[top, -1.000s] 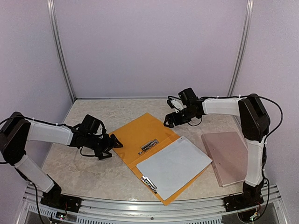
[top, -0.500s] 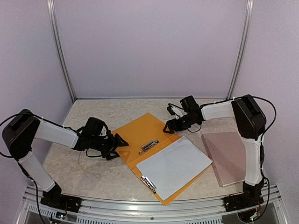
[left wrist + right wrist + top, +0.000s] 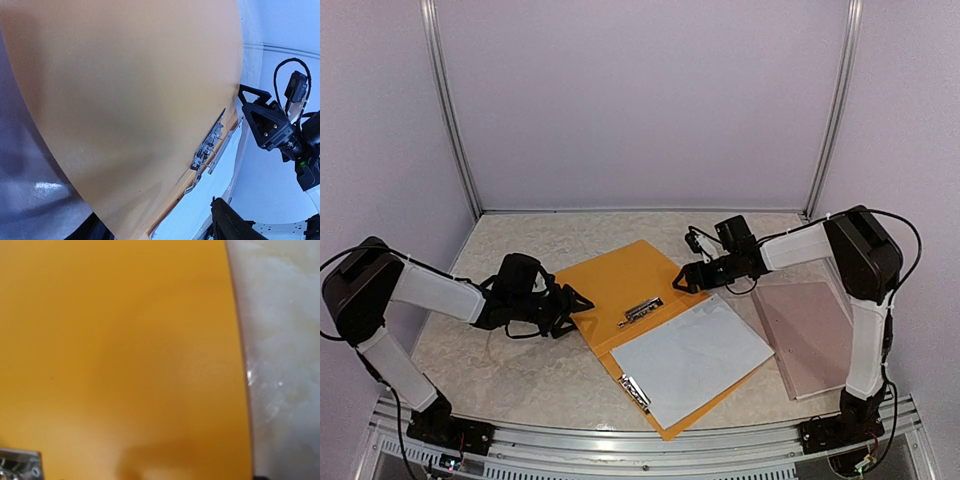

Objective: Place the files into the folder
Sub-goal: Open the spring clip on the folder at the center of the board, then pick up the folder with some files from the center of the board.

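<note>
Orange-yellow folder (image 3: 620, 280), open, with files (image 3: 692, 358) on its right half

A pinkish board (image 3: 812, 340) crowds the folder's (image 3: 620, 285) right edge.

Pinkish board (image 3: 807, 340) on marbled table (image 3: 500, 372)

- Orange folder (image 3: 125, 100) fills most of the shot, its flap bowed.
- Metal clip (image 3: 207, 150) sits at the flap's right edge, white files (image 3: 200, 212) just past it.
- Right gripper (image 3: 252, 117) is off to the right, near the folder.
</note>
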Controlling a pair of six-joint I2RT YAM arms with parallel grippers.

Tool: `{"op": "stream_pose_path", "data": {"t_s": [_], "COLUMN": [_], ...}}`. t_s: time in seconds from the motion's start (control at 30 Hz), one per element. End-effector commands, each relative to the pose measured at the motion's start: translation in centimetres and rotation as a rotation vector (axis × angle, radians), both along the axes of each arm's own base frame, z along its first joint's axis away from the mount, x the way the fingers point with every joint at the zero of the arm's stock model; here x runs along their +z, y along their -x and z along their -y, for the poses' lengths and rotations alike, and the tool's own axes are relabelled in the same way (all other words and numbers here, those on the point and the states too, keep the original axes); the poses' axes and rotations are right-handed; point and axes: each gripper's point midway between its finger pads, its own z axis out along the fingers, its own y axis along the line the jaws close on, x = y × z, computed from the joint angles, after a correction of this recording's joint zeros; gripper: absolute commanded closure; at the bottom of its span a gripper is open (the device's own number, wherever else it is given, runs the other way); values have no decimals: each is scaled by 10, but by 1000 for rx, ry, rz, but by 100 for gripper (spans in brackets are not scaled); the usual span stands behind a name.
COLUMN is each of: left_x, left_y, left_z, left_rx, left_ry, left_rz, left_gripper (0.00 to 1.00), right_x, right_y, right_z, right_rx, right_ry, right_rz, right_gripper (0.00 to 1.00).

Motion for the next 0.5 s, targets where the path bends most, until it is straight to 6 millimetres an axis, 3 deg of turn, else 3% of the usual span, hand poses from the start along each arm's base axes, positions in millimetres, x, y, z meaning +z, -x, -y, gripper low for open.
{"op": "stream_pose_path", "data": {"t_s": [0.0, 0.17, 0.27, 0.47], "left_x": [30, 40, 47, 59], "left_y": [-11, -19, -24, -35], "left_z": [19, 26, 35, 46], "left_rx": [-32, -49, -75, -126], "left_ry": [67, 89, 117, 125], "left_rz": [104, 137, 155, 189], "left_gripper": [42, 52, 64, 87], "right_x": [-33, -31, -28, -2], "right_y": [36, 35, 34, 23], "right_z": [8, 8, 10, 13], "right_rx": [3, 4, 3, -1], "right_ry": [38, 44, 52, 90], "right_rz": [-158, -146, -138, -79], "right_gripper": [23, 23, 23, 21]}}
